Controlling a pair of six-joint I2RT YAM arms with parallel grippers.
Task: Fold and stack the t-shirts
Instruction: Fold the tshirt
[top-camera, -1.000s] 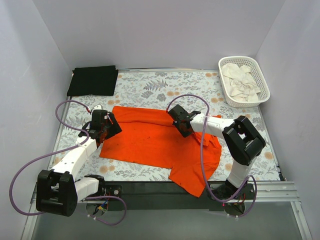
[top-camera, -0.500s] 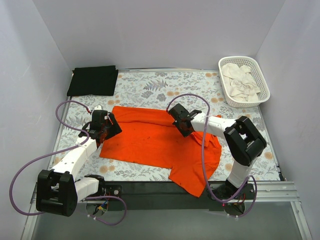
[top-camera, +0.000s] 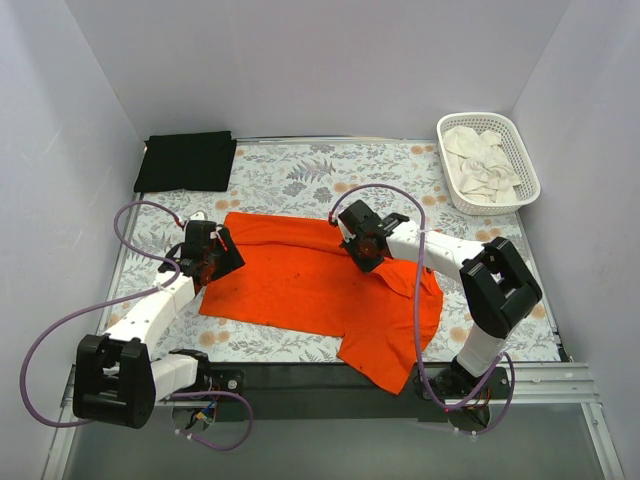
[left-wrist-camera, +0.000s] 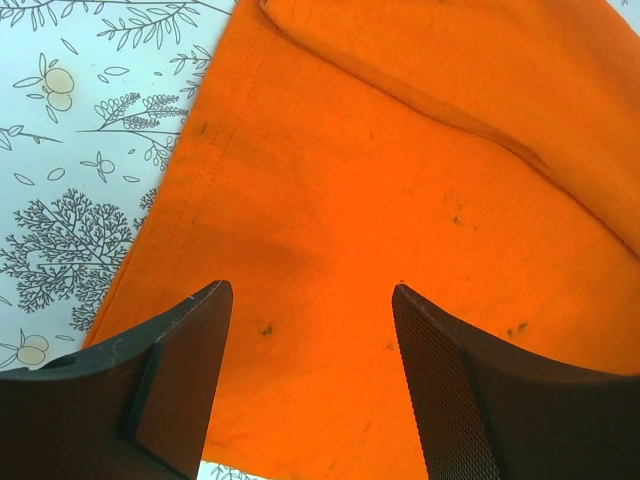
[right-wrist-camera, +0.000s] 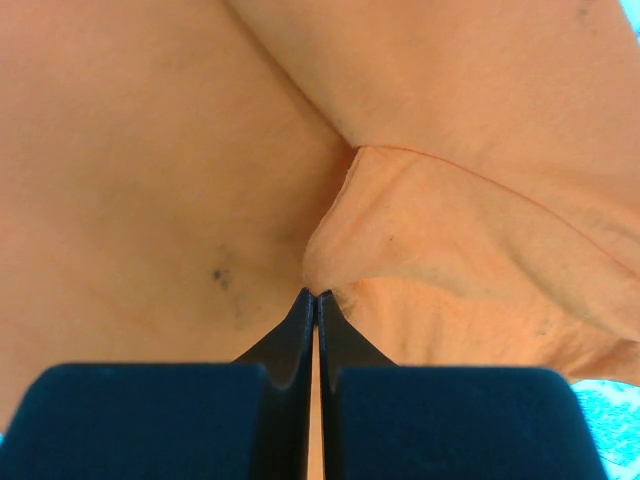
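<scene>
Spreading across the middle of the floral tablecloth (top-camera: 300, 170), the orange t-shirt (top-camera: 300, 290) is seen from the top camera lying mostly flat, its near right corner hanging over the table's front edge. The black t-shirt (top-camera: 186, 161) is found folded at the far left corner, well apart from the orange one. A white basket (top-camera: 530, 165) holding pale cloth (top-camera: 480, 165) is placed at the far right corner. Neither of these last two can be made out from either wrist camera.

The left gripper (top-camera: 205, 262) is held over the orange shirt's left edge. From above its jaws are hard to judge. From the left wrist they are shown standing apart, with flat orange cloth beneath them and nothing gripped. A stitched hem and small dark specks are also revealed there, with patterned tablecloth to the left.

The right gripper (top-camera: 362, 250) is lifting just above the shirt's upper middle. Only a dark gripper on orange is given by the top view. From the right wrist the fingertips are seen pressed together, and a small pucker of the orange cloth is gathered right at their point. A pinch of the shirt appears to be held.
</scene>
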